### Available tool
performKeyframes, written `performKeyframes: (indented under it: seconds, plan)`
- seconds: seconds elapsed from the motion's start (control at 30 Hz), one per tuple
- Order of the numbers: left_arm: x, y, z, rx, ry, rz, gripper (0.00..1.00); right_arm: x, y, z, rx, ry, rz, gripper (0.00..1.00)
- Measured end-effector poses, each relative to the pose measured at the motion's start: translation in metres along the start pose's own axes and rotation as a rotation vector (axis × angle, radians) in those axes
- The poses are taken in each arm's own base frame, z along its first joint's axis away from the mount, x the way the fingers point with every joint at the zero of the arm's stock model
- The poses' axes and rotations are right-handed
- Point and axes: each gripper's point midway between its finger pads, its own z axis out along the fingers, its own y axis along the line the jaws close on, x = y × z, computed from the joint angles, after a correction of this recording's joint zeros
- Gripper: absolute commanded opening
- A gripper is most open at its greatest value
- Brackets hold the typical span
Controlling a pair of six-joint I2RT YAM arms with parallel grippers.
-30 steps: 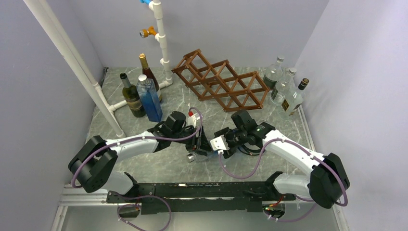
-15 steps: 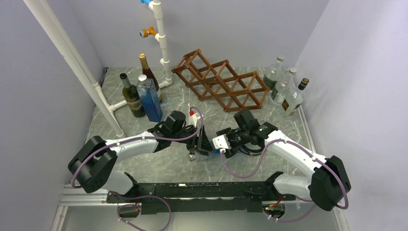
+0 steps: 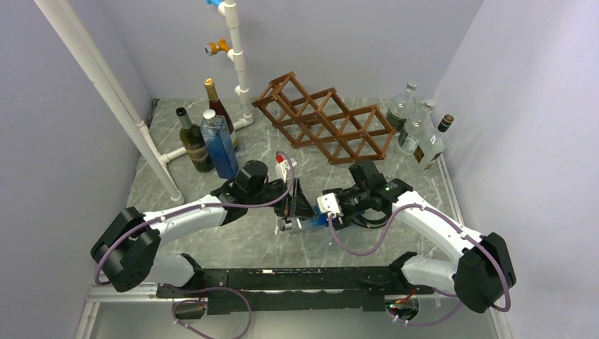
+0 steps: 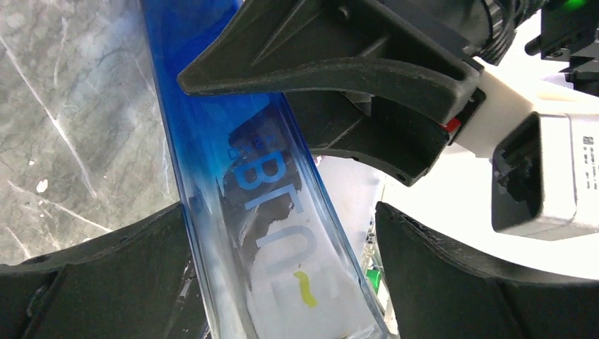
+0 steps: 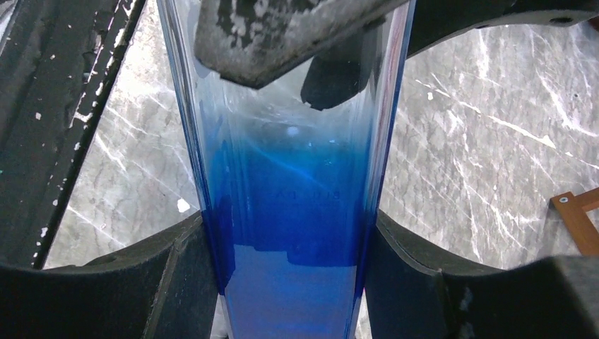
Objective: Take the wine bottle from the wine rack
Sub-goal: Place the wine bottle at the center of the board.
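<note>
Now my left gripper (image 4: 279, 212) has just sprung wide, letting go of the blue bottle (image 3: 316, 221); the right gripper (image 5: 286, 219) alone pinches it, at six o'clock from the rack (image 3: 325, 126), clear of it. Handover looks done.

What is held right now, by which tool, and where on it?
The right tool clamps the blue bottle across its body; the left tool stands open around it.
</note>
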Motion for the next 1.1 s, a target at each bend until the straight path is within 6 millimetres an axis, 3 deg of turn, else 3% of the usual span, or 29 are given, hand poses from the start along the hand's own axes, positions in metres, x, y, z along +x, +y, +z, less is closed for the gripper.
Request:
performKeyframes:
  seconds: [0.3,0.57,0.77,0.93,1.1]
  plan:
    - [-0.018,-0.013,-0.015,-0.02,-0.112,0.095,1.0,-0.004,-0.001,-0.005,0.012,-0.027,0.012,0.0]
    - [-0.056,-0.049,-0.051,0.002,-0.331,0.262,0.99,-0.002,0.013,-0.007,-0.028,-0.035,0.076,0.0]
    - [-0.075,-0.063,-0.075,0.003,-0.443,0.342,1.0,-0.003,0.015,-0.011,-0.029,-0.048,0.099,0.0]
    - [-0.077,-0.068,-0.093,0.01,-0.512,0.437,1.0,-0.006,0.015,-0.015,-0.019,-0.074,0.123,0.0]
    - [-0.065,-0.079,-0.117,0.032,-0.593,0.604,1.0,-0.01,0.014,-0.018,-0.013,-0.111,0.156,0.0]
